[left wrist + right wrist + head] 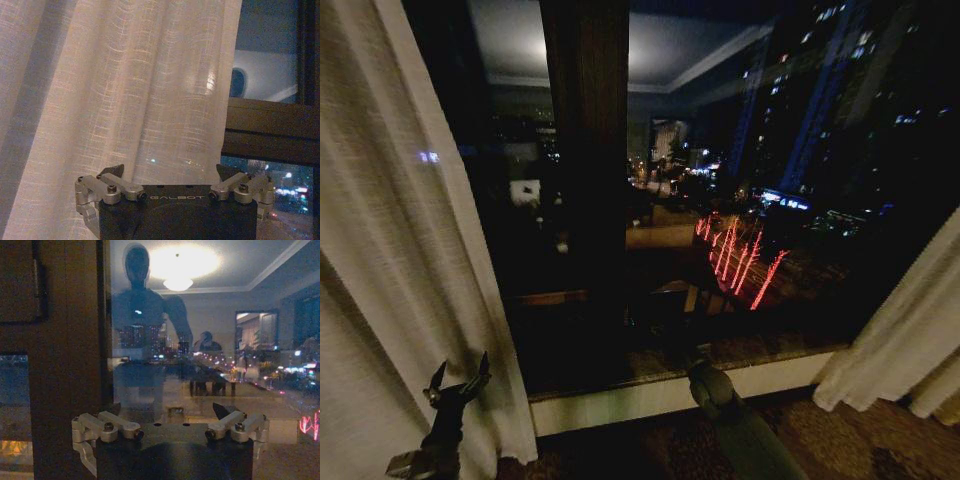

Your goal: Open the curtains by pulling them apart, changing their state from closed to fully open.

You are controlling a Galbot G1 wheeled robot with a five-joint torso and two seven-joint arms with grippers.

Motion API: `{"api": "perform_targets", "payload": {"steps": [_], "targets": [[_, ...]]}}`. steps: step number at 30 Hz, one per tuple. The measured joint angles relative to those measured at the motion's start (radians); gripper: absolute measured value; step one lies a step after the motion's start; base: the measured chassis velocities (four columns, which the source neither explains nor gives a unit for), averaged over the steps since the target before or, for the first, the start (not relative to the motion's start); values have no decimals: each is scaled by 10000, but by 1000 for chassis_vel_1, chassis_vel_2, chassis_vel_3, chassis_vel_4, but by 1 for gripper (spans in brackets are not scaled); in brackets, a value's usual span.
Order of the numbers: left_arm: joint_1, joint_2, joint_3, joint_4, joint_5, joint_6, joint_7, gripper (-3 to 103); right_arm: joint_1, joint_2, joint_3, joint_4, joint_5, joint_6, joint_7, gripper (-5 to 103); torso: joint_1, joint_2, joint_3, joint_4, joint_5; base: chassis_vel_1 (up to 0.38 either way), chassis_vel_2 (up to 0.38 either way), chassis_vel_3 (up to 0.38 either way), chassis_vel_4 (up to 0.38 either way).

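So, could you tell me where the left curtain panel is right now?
In the head view the left curtain panel hangs along the left side of the window, with the open left gripper in front of its lower edge.

Both curtains [390, 250] run off the picture's edges, tops unseen, and the right gripper [705, 375] is too dark to make out its fingers.
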Motion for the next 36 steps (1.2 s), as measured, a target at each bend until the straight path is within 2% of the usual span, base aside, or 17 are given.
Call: {"api": "perform_targets", "payload": {"steps": [5, 8, 9, 13, 14, 18, 19, 23, 24, 26, 28, 35, 36], "targets": [[-98, 17, 253, -121, 52, 387, -241, 100, 0, 0, 1, 0, 0, 0, 0, 100, 0, 0, 1, 3, 1, 0, 0, 0, 0], [-377, 73, 905, -483, 228, 1359, -829, 100, 0, 0, 1, 0, -1, 0, 0, 100, 0, 0, 0, -1, 0, 0, 0, 0, 0], [-377, 73, 905, -483, 228, 1359, -829, 100, 0, 0, 1, 0, -1, 0, 0, 100, 0, 0, 0, -1, 0, 0, 0, 0, 0], [-732, 145, 1756, -957, 465, 2645, -1625, 100, 0, 0, 1, 0, 0, 0, 0, 100, 0, 0, 0, 0, 1, 0, 0, 0, 0], [-732, 145, 1756, -957, 465, 2645, -1625, 100, 0, 0, 1, 0, 0, 0, 0, 100, 0, 0, 0, 0, 1, 0, 0, 0, 0], [-1102, 219, 2650, -1456, 708, 3995, -2444, 100, 0, 0, 1, 0, 0, 0, 0, 100, 0, 0, 0, -1, 1, 0, 0, 0, 0], [-1102, 219, 2650, -1456, 708, 3995, -2444, 100, 0, 0, 1, 0, 0, 0, 0, 100, 0, 0, 0, -1, 1, 0, 0, 0, 0], [-1465, 290, 3513, -1933, 943, 5305, -3236, 100, 0, 0, 1, 0, 0, 0, 1, 100, 0, 0, 0, -1, 1, 0, 0, 0, 0], [-1465, 290, 3513, -1933, 943, 5305, -3236, 100, 0, 0, 1, 0, 0, 0, 1, 100, 0, 0, 0, -1, 1, 0, 0, 0, 0], [-1657, 329, 3961, -2186, 1065, 5980, -3655, 100, 0, 0, 1, 0, 0, 0, 0, 100, 0, 0, 0, 0, 1, 0, 0, 0, 0], [-1769, 351, 4241, -2334, 1135, 6385, -3893, 100, 0, 0, 1, 0, 0, 0, 0, 100, 0, 0, 0, -2, 0, 0, 0, 0, 0], [-1806, 361, 4320, -2379, 1176, 6528, -3987, 100, 0, 0, 1, 0, 0, 0, 0, 100, 0, 0, 0, 0, 0, 0, 0, 0, 0], [-1812, 483, 4136, -2272, 1506, 6261, -3904, 100, 0, -2, 5, 0, 0, 0, 2, 100, 0, 0, 0, -1, -5, 0, 0, 0, 0]]}}
